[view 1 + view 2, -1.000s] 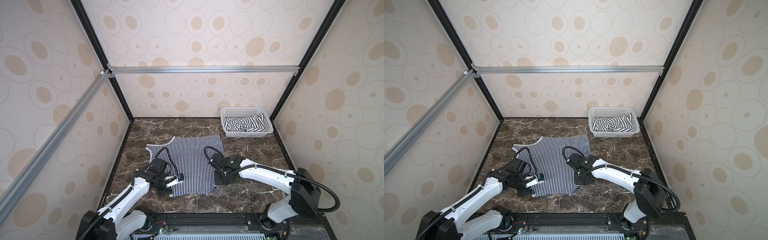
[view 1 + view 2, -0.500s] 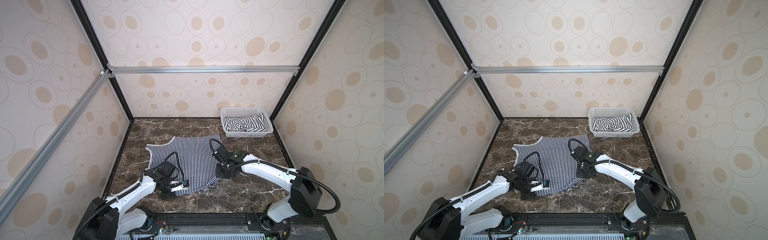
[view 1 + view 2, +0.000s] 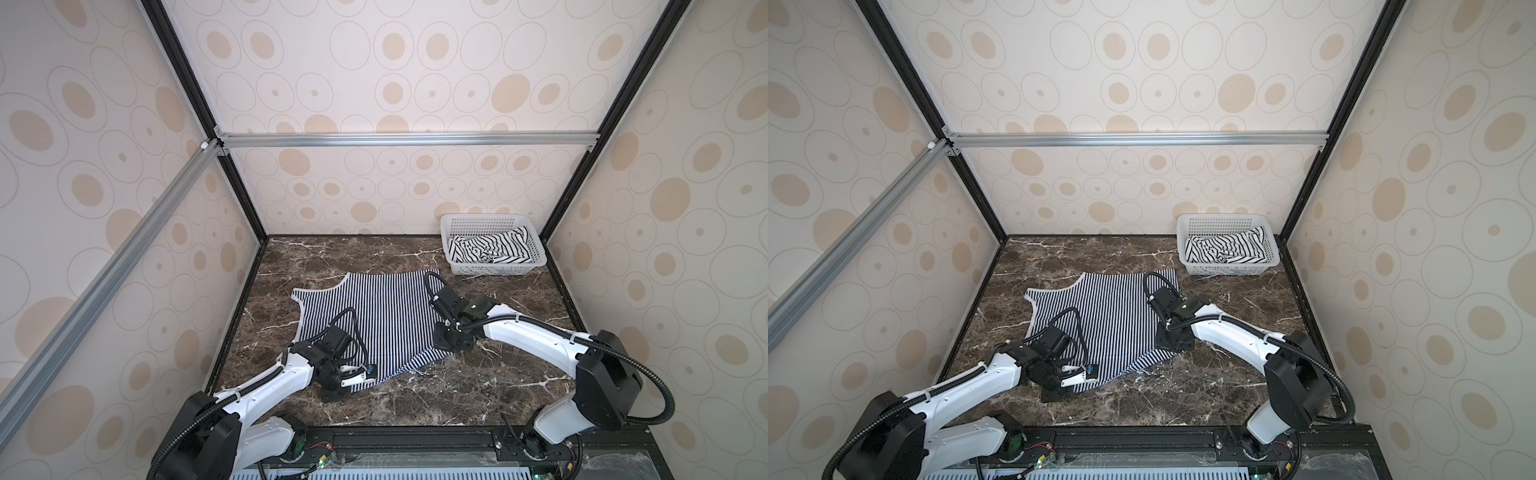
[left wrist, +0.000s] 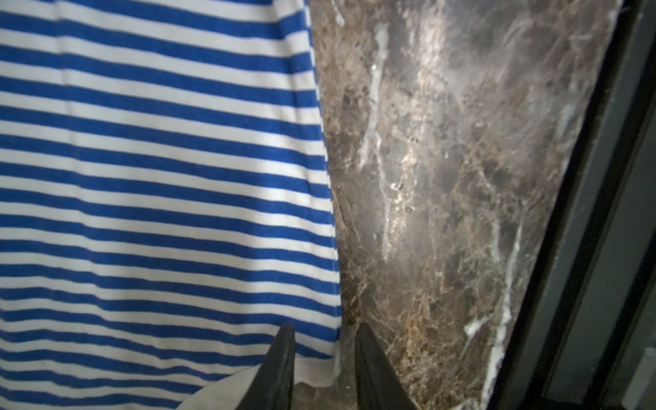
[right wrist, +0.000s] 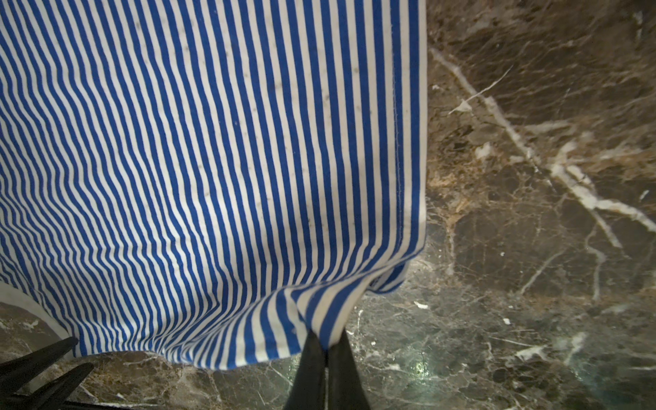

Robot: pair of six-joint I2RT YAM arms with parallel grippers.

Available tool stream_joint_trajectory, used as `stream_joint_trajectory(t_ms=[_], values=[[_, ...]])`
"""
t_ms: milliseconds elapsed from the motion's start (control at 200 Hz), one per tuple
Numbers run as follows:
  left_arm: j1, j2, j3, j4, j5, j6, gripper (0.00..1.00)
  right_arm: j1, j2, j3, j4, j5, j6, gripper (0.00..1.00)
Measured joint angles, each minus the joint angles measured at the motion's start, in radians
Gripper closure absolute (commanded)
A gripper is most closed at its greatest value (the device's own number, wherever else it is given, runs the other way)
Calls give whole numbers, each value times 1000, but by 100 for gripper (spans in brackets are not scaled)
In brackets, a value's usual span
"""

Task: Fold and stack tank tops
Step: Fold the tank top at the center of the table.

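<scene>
The left arm and the right arm share one build: smooth white tubular links, dotted with small dark screws, set between bulky black joint housings. In both top views a thick black ribbed cable hose curls off the right arm's big joint at about 4 o'clock, and a thinner black cable arches over the left wrist (about 7 o'clock). The left gripper's fingers and the right gripper's fingers are matte black tapering wedges.
</scene>
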Motion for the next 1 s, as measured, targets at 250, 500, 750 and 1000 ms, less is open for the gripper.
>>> stream_joint_trajectory(t_ms=[250, 500, 750, 1000], values=[[-2, 34, 4, 0, -12, 4, 68, -26, 3, 0, 5, -5, -16, 100], [-3, 50, 15, 1, -21, 18, 86, -61, 3, -11, 10, -7, -36, 100], [-4, 44, 59, -21, -38, 22, 91, -65, 2, -11, 11, -9, -47, 100], [-4, 28, 116, -26, -93, 23, 91, -71, 2, -7, 3, -8, -70, 100]])
